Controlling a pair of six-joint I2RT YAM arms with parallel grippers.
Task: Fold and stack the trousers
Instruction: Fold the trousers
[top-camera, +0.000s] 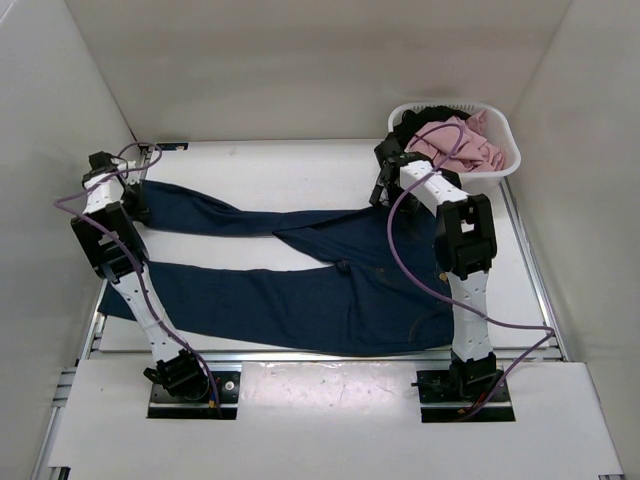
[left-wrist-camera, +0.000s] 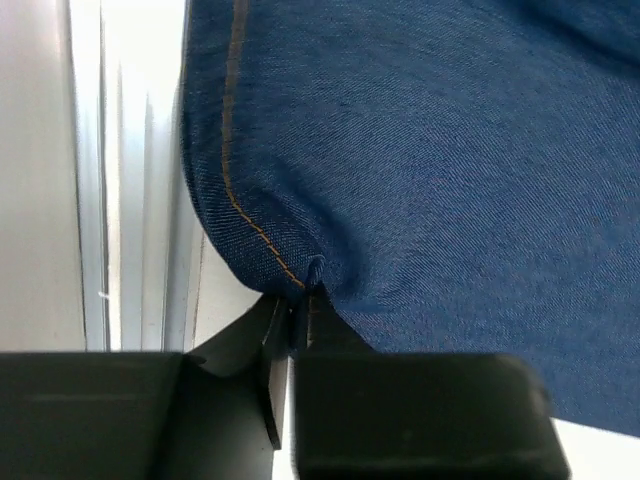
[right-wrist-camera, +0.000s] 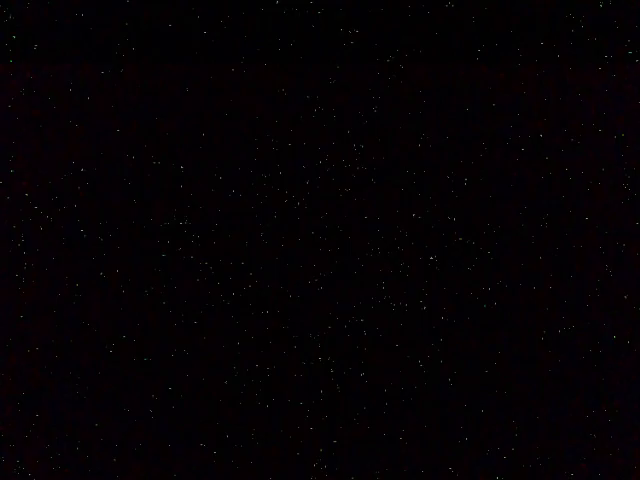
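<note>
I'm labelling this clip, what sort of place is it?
Likely a robot lab cell: white walls box in the table, two arms are bolted to its edge, and trousers lie near a laundry basket.

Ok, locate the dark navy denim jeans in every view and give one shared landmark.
Top external: the dark navy denim jeans lie spread across the middle, legs pointing left.
Left wrist: they fill the upper right, hem pinched in the left claw.
Right wrist: picture black, cannot tell.
Landmark: the pinched far-leg hem, far left in the top view.
</note>
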